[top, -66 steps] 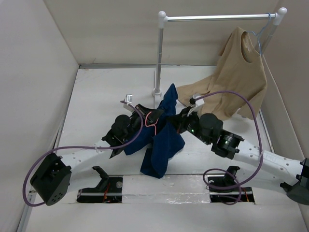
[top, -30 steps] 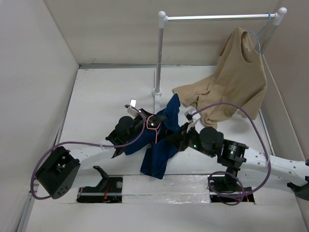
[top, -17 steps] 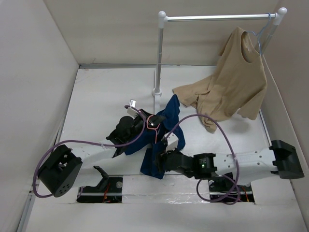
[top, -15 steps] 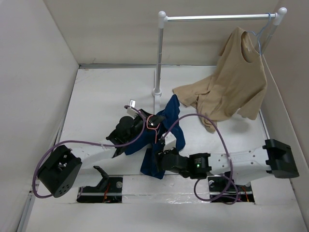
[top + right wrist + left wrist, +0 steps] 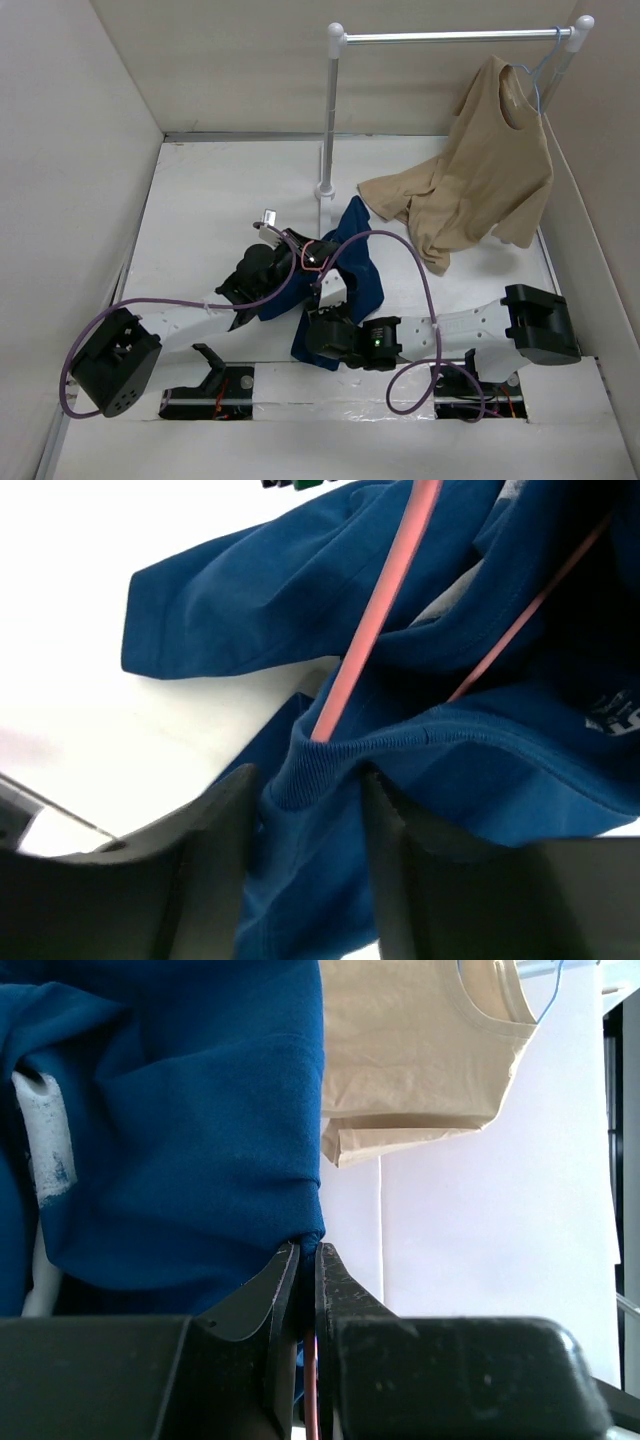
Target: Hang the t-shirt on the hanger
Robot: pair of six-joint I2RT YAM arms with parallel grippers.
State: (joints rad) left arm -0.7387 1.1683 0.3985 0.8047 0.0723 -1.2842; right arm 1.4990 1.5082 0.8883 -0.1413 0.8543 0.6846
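Note:
The navy t-shirt point(image 5: 362, 278) lies bunched at the table's middle, with the pink hanger point(image 5: 318, 250) threaded through it. My left gripper point(image 5: 300, 246) is shut on the hanger's wire point(image 5: 312, 1400), and a fold of t-shirt point(image 5: 180, 1110) is pinched at its tips point(image 5: 308, 1248). My right gripper point(image 5: 313, 335) lies low at the shirt's near side. In the right wrist view its jaws point(image 5: 305, 775) stand open around the ribbed collar point(image 5: 400, 740), where the hanger point(image 5: 370, 620) runs into the neck opening. A pale print point(image 5: 45, 1140) shows on the cloth.
A tan t-shirt point(image 5: 480, 170) hangs on a light blue hanger point(image 5: 535, 75) from the rail point(image 5: 450, 37) at the back right, its hem resting on the table. The rail's white post point(image 5: 329, 110) stands just behind the navy shirt. Walls close in left and right.
My right arm has swung from the shirt's right side down to its near edge, and its jaws have opened around the collar. The left arm has barely moved and keeps its grip.

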